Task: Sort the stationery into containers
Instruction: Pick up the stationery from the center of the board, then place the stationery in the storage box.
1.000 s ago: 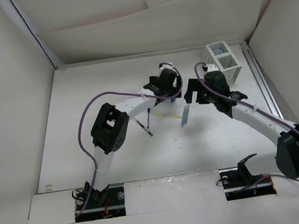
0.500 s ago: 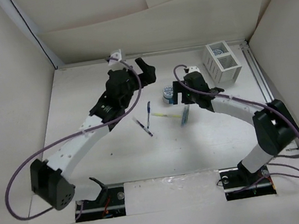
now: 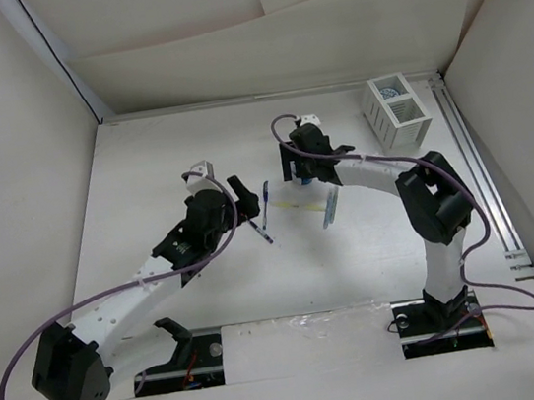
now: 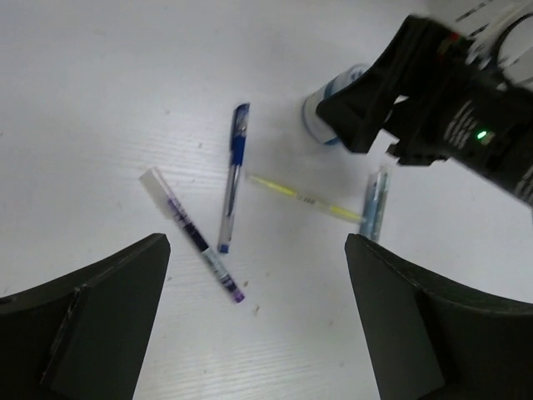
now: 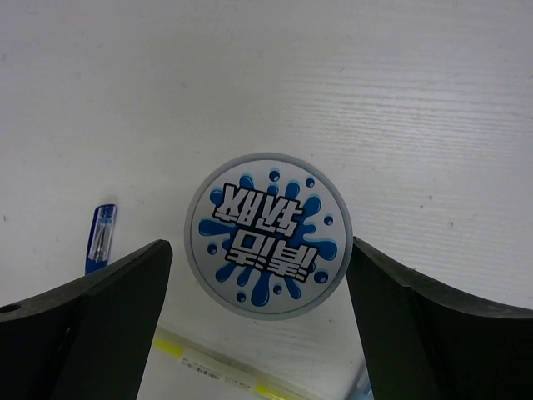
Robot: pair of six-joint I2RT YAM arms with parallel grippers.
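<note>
Below right gripper, jaws spread wide, roll lies flat, ungripped; organizer box sits at its 2 o'clock in top view. Left gripper gapes, empty, above dark blue pen.

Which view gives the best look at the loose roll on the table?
Right wrist view: the roll sits centred, its whole blue-splash top face showing. The left wrist view shows only a sliver of it behind the right gripper; in the top external view that gripper covers it.
</note>
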